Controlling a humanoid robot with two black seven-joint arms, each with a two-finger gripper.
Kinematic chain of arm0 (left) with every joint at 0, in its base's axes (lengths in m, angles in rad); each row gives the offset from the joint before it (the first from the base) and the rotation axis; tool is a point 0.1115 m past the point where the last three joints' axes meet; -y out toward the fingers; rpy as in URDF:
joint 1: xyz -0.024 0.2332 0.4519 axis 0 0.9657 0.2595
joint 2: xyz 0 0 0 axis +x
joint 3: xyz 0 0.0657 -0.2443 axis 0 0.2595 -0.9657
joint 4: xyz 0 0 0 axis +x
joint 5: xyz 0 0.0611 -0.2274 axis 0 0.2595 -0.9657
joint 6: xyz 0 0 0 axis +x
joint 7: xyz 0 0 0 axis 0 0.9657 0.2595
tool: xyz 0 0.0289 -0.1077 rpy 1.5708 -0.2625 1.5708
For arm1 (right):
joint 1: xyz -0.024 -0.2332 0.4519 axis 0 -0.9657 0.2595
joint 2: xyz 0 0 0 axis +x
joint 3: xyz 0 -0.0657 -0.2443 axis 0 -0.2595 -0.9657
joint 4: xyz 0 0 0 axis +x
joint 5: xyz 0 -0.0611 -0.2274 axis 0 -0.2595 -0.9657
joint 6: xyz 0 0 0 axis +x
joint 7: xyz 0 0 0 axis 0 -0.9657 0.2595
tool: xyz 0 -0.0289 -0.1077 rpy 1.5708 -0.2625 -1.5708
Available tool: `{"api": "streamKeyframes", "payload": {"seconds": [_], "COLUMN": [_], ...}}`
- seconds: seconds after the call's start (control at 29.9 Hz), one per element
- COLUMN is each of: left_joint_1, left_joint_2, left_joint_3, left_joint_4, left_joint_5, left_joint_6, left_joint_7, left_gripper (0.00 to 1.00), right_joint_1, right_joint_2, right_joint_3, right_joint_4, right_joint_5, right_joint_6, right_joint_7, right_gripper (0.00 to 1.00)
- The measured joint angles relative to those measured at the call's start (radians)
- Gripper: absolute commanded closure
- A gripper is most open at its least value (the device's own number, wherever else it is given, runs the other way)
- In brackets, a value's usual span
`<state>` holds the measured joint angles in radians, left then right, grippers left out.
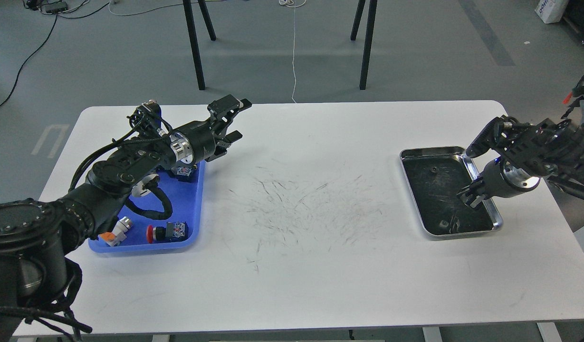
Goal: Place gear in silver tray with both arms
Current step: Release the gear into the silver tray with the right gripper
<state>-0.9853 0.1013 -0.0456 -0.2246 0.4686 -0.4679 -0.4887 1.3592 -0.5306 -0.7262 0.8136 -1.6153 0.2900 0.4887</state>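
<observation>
The silver tray (427, 151) lies on the right of the white table. A small dark gear (433, 169) lies on its dark bottom near the far end. My right gripper (469, 195) hangs low over the tray's right rim, apart from the gear; it is small and dark, so its fingers cannot be told apart. My left gripper (235, 120) is open and empty, held above the table just past the far right corner of the blue tray (189, 204).
The blue tray at the left holds a red push button (153, 232), a white and orange part (115, 232) and small blue-black blocks (179, 229). The table (301, 266) has scuff marks in its middle. Black stand legs (195, 47) are behind it.
</observation>
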Motion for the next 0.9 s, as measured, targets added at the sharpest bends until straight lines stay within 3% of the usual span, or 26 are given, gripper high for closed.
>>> {"api": "streamKeyframes", "payload": {"seconds": [0.1,0.17,0.27,0.3,0.47,0.9], "left_joint_1": [-0.006,-0.009,-0.012,-0.013,-0.013,-0.012], "left_joint_2": [0.0,0.0,0.001,0.001,0.001,0.0], "left_joint_3": [0.001,0.002,0.003,0.003,0.002,0.001], "left_joint_4": [0.0,0.0,0.001,0.001,0.0,-0.001], "left_joint_5": [0.002,0.002,0.002,0.002,0.002,0.002], "left_joint_6": [-0.001,-0.003,-0.004,-0.004,-0.005,-0.005], "left_joint_7": [0.0,0.0,0.0,0.0,0.0,0.0], "left_gripper": [0.0,0.0,0.0,0.0,0.0,0.0], "right_joint_1": [-0.003,-0.006,-0.007,-0.008,-0.008,-0.012], "right_joint_2": [0.0,0.0,0.0,0.0,0.0,-0.015], "right_joint_3": [0.001,0.001,0.003,0.003,0.004,0.06], "right_joint_4": [0.0,0.0,0.0,0.0,0.0,-0.05], "right_joint_5": [0.001,0.003,0.016,0.024,0.063,0.118], "right_joint_6": [0.0,0.0,0.001,0.001,0.001,0.001], "right_joint_7": [0.0,0.0,0.0,0.0,0.0,0.0], "right_gripper": [0.6,0.52,0.23,0.19,0.11,0.04]}}
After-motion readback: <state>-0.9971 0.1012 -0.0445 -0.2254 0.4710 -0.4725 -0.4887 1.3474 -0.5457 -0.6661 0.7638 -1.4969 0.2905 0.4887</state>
